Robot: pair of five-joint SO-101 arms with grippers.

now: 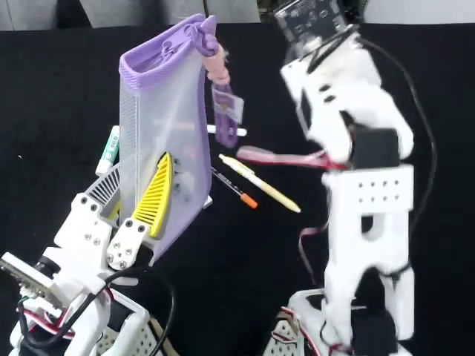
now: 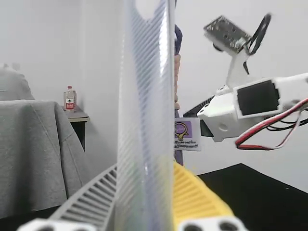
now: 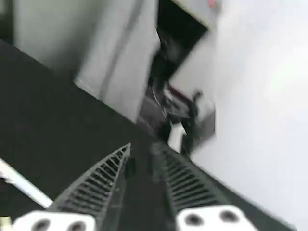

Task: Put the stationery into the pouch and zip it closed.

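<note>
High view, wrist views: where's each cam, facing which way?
High view: fixed overhead, looking down on the black table; both arms show.
Left wrist view: on that wrist, looking past the left gripper, shut on the pouch, toward the right arm.
Right wrist view: on that wrist, looking past the nearly shut right gripper over the table.
Shared: high and left wrist views both show the pouch.

This looks like a robotics lab or test room: two white arms [image 1: 367, 193] with bare circuit boards [image 1: 312, 18] and loose wires [image 2: 269, 127] stand at a black-covered tabletop [image 1: 59, 74], with plain white walls [image 2: 48, 48], a grey drape [image 2: 33, 144] and a bottle [image 2: 70, 98] on a side table [image 2: 79, 117] behind.
</note>
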